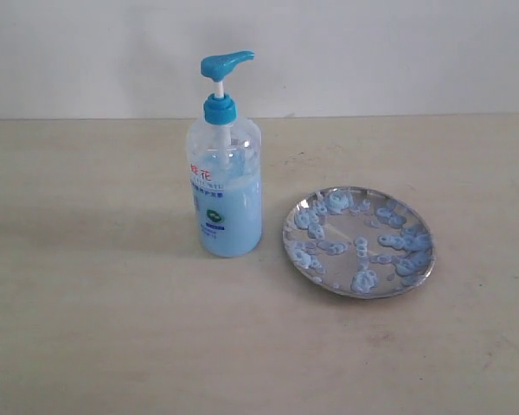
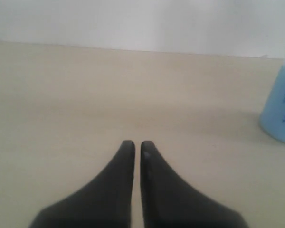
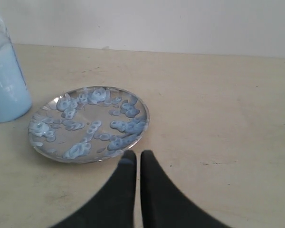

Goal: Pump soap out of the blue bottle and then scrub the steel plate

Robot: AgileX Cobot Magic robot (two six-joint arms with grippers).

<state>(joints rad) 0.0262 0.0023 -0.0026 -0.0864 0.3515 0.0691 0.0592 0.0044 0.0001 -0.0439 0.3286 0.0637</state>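
Observation:
The blue bottle stands upright left of centre on the table, its blue pump head raised and pale blue soap filling its lower half. To its right lies the steel plate, speckled with blue-white soap blobs. Neither gripper shows in the exterior view. My left gripper is shut and holds nothing, with the bottle's base off at the frame's edge. My right gripper is also shut and holds nothing, its tips just short of the plate's rim; the bottle stands to the left of the plate.
A pale beige tabletop stretches all round the bottle and plate. A plain white wall rises along its back edge.

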